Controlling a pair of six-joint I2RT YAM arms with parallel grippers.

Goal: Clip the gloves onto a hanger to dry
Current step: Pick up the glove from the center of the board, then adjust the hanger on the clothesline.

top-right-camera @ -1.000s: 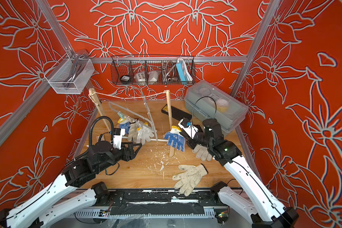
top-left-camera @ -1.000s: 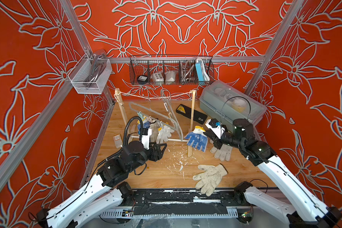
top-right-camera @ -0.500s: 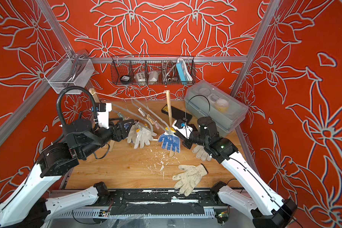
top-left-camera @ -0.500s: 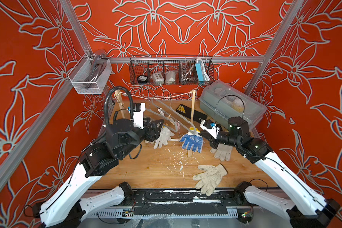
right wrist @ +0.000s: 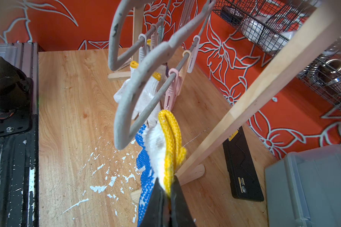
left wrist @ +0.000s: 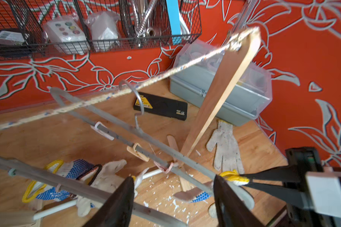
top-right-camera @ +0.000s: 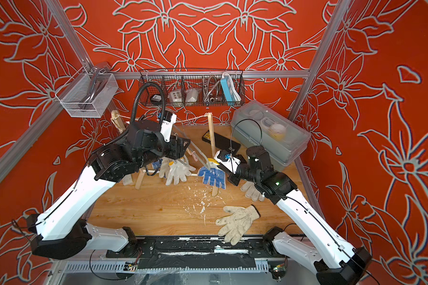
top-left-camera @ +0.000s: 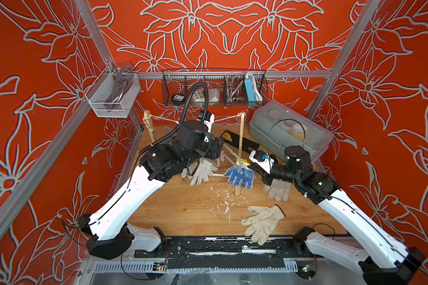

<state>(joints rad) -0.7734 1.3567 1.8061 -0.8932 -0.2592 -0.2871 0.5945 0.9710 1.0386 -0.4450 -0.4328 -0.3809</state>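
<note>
The right claw (right wrist: 166,186) is pinched on the yellow cuff of the blue-dotted glove (right wrist: 143,167), held up beside the hanger (right wrist: 138,86) at frame centre, likely for clipping. The left claw (left wrist: 173,196) is spread near its bar. A loose glove (top-left-camera: 263,222), lower right on the counter (top-left-camera: 183,209), is shown in both top views.

The left arm (top-left-camera: 134,197) is being held raised and reaching forward, the left gripper (left wrist: 173,183) being presented with jaws apart. The right arm (top-left-camera: 344,209) is being stretched lower, the right gripper (right wrist: 166,185) being clamped on the blue-dotted glove (right wrist: 144,184).
</note>
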